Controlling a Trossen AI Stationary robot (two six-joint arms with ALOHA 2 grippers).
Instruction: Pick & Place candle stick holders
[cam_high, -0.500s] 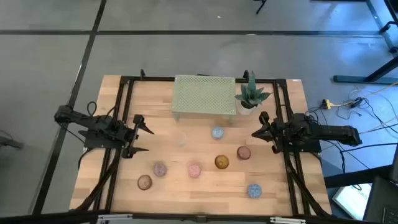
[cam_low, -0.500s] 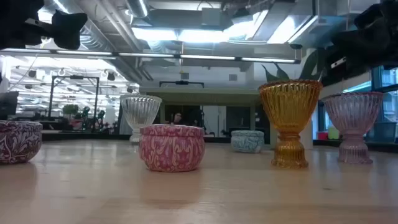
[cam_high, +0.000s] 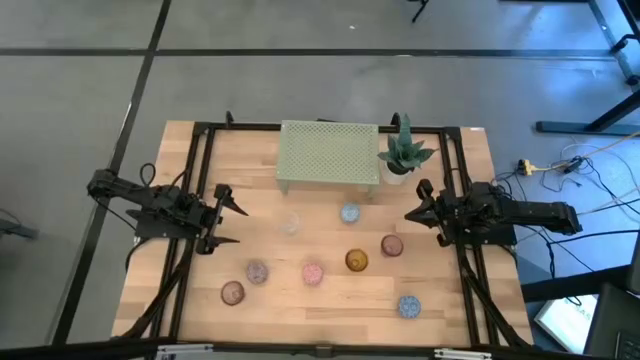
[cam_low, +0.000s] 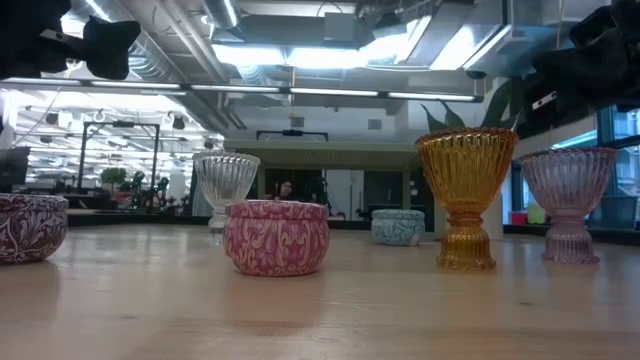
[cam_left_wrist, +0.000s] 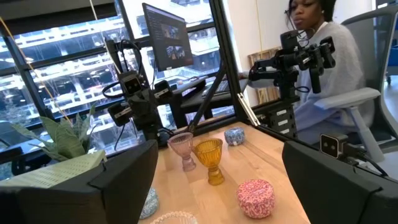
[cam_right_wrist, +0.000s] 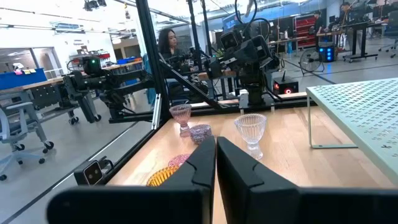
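Nearest the table's front edge, a blue holder (cam_high: 408, 306) and a brownish holder (cam_high: 232, 292) are set on the wood. One row further back, a mauve tin (cam_high: 257, 271), a pink tin (cam_high: 313, 272) and an amber goblet (cam_high: 356, 261) are found, with a pink goblet (cam_high: 391, 245) just beyond the amber one. Further back still, a clear goblet (cam_high: 291, 224) and a pale blue tin (cam_high: 349, 213) are placed just in front of the stand (cam_high: 329, 153). Seven can be counted with certainty in the high view; the clear one is faint but is confirmed in the right wrist view.

All holders are seen standing free on the table (cam_high: 470, 160), well apart from one another. None is held and none is placed on the stand. The task is therefore judged to be at its start: no pick has been made, and every holder remains to be moved.

The left gripper (cam_high: 226, 220) is held at the left side of the table with its fingers spread wide and empty. The right gripper (cam_high: 417, 204) is held at the right side, near the pink goblet, with its fingers pressed together on nothing.

At the far edge, the plant (cam_high: 402, 152) is positioned just beside the stand.
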